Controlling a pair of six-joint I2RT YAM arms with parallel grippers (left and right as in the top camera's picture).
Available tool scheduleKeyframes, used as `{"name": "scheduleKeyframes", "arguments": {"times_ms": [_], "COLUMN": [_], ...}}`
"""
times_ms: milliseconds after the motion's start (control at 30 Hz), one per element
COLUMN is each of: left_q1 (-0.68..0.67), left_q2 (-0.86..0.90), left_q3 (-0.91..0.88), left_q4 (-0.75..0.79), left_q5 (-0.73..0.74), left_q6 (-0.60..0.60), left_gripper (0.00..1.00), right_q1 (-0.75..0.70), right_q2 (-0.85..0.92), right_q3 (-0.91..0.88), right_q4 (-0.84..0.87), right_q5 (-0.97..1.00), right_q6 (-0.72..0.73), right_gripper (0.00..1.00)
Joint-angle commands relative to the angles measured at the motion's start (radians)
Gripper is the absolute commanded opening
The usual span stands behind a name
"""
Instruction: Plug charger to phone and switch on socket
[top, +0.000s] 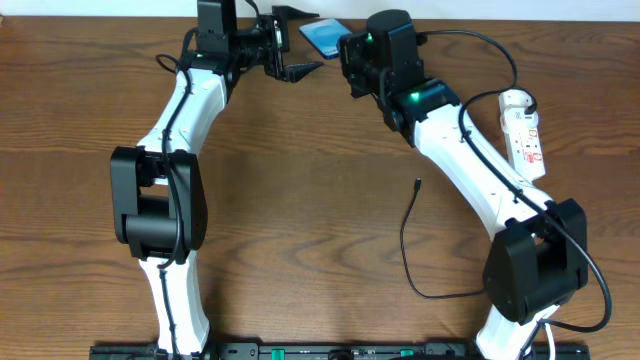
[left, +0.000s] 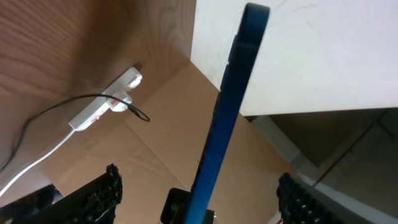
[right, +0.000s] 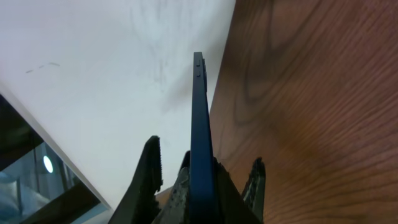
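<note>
The phone (top: 322, 36), blue and seen edge-on in both wrist views (left: 239, 93) (right: 199, 112), is held up on its edge above the table's far side. My right gripper (top: 347, 52) (right: 202, 158) is shut on its lower end. My left gripper (top: 312, 40) (left: 199, 177) stands open around the phone, with a finger (left: 93, 196) well off each face and neither touching. The charger (top: 405, 240) lies loose on the table, its plug tip (top: 417, 183) pointing away from me. At the right lies the socket (top: 525, 130) (left: 106, 106), white with red-marked switches.
The wooden table's far edge (top: 130, 22) runs just behind the phone, with a white surface (right: 112, 74) beyond it. The strip's white cord (left: 37, 155) trails toward the near side. Both arms crowd the back middle of the table.
</note>
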Motion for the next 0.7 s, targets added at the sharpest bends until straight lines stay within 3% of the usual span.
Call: {"name": "scheduleKeyframes", "arguments": {"times_ms": [0, 267, 367, 667], "left_q1": [-0.003, -0.003, -0.003, -0.003], "left_q2": [-0.033, -0.033, -0.034, -0.034], "left_q3": [0.007, 0.007, 0.007, 0.007], "left_q4": [0.005, 0.005, 0.005, 0.005], "left_q5": [0.019, 0.017, 0.017, 0.02], "left_q6": [0.0, 0.001, 0.002, 0.005], "left_gripper": [0.78, 0.72, 0.61, 0.5], "right_q1": [0.018, 0.019, 0.019, 0.019], "right_q2": [-0.029, -0.029, -0.029, -0.029], "right_q3": [0.019, 0.019, 0.019, 0.019], "right_q4": [0.014, 0.02, 0.027, 0.036], "right_q5": [0.015, 0.011, 0.007, -0.015], "right_q6": [0.011, 0.011, 0.011, 0.011], "right_gripper": [0.01, 0.02, 0.01, 0.01]}}
